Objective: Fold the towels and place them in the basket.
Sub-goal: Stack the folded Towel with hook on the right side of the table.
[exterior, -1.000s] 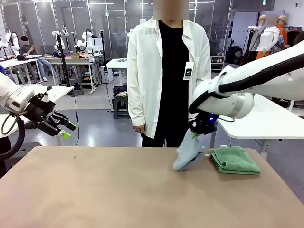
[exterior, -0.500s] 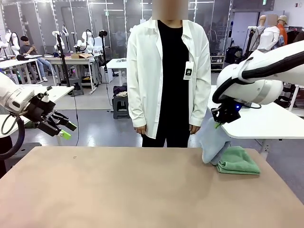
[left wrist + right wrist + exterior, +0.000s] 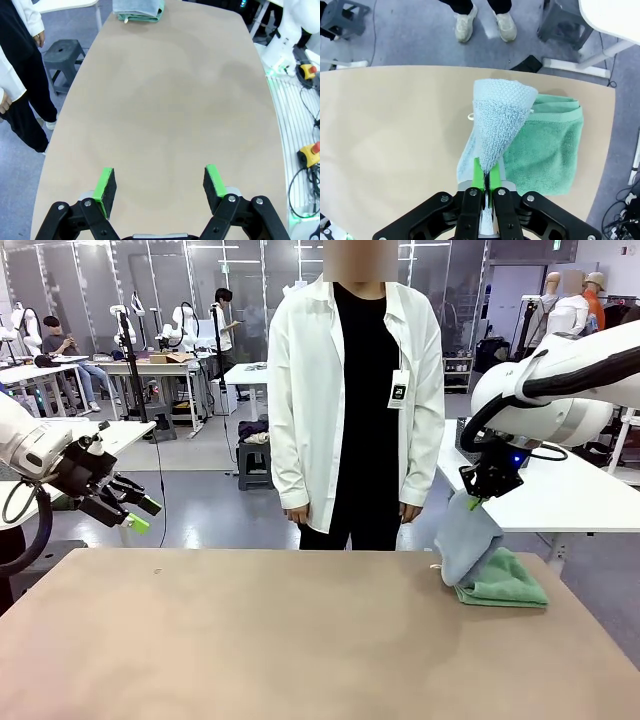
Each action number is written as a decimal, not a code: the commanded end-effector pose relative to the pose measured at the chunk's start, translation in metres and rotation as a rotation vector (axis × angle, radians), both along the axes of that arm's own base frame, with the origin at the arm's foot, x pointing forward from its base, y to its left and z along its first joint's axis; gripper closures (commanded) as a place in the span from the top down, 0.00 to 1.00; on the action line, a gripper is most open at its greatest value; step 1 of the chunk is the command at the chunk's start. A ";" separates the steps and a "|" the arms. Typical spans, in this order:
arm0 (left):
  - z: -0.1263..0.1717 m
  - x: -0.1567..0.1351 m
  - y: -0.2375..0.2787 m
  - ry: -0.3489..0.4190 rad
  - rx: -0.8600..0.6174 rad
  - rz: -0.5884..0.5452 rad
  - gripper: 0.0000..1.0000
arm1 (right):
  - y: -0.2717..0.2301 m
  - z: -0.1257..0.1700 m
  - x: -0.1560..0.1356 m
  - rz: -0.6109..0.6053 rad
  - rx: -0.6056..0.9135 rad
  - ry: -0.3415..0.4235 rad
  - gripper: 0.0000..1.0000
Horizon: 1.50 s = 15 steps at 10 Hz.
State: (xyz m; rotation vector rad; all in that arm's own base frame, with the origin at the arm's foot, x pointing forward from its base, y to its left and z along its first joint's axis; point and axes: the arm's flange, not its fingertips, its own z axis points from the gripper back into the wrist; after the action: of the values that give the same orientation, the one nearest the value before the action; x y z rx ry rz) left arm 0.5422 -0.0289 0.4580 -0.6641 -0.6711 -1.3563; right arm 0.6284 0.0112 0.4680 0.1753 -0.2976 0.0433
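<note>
- Right pincer (image 3: 474, 502): right of the front view, at mid-height above the bench (image 3: 250, 640), at the end of the white right arm (image 3: 560, 390). The fingers point down, pressed together and pinching the upper edge of the light blue towel (image 3: 467, 540).
- Left pincer (image 3: 135, 512): left edge of the front view, off the bench's far-left corner, pointing down and to the right. The jaws are spread, with nothing between the green pads (image 3: 106, 185).
- Light blue towel: hangs as a folded bundle. Its lower end touches the bench and overlaps the left part of the mint green towel (image 3: 505, 580). A small white loop shows at its left edge.
- Mint green towel: folded flat, at the bench's far-right corner.
- Person (image 3: 355, 400): stands at the far side, arms hanging.
</note>
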 end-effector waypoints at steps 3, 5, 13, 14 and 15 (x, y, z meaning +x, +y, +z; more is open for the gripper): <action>0.001 0.000 0.000 -0.002 -0.001 0.000 0.88 | 0.001 0.003 -0.002 -0.004 0.017 -0.005 0.05; 0.001 0.000 0.000 -0.002 -0.001 0.000 0.88 | 0.001 0.000 0.000 0.002 0.001 0.000 0.05; 0.001 0.000 0.000 -0.002 -0.001 0.000 0.88 | -0.079 -0.072 0.035 0.012 0.165 0.081 0.05; 0.001 0.000 0.000 -0.002 -0.001 0.000 0.88 | -0.091 -0.080 0.035 0.016 0.166 0.089 0.05; 0.001 0.000 0.000 -0.002 -0.001 0.000 0.88 | -0.105 -0.089 0.038 0.016 0.165 0.093 0.05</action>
State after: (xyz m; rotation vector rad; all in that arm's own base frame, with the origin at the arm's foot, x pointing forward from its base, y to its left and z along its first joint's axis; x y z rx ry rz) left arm 0.5422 -0.0288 0.4580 -0.6640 -0.6711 -1.3563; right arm 0.6588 -0.0840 0.3796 0.3126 -0.2087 -0.0018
